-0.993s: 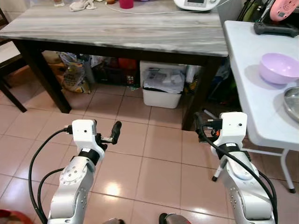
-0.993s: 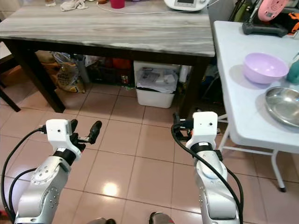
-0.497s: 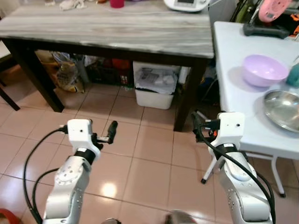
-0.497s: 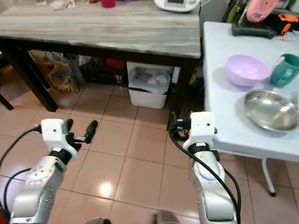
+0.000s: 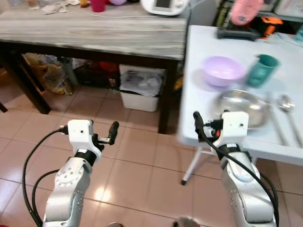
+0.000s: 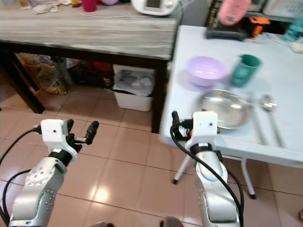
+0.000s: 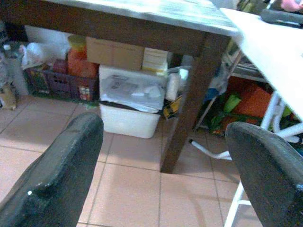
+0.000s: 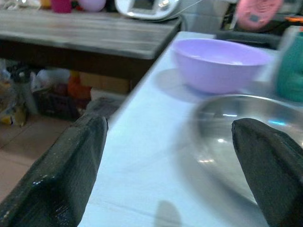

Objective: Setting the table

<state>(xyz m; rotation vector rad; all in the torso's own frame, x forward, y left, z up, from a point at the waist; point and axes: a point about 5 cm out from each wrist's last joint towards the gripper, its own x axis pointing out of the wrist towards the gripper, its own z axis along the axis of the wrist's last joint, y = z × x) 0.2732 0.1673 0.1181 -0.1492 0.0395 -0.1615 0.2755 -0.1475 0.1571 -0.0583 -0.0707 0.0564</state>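
Now white table (image 5: pixel 199 109) nearer; green cup (image 5: pixel 262 69), spoon (image 5: pixel 286 102) newly visible.

No lettering, label, brand or number can be read anywhere: the white appliance (image 6: pixel 152 5) on the wooden table (image 6: pixel 94 30) has a display too blurred to make out.

A shiny steel plate (image 6: pixel 223 109) is lying flat on the white table (image 6: pixel 289 71). Just behind it, a lilac bowl (image 6: pixel 206 70) and teal mug (image 6: pixel 244 69) are standing upright; a spoon (image 6: pixel 269 104) and fork (image 6: pixel 258 122) are lying beside it.
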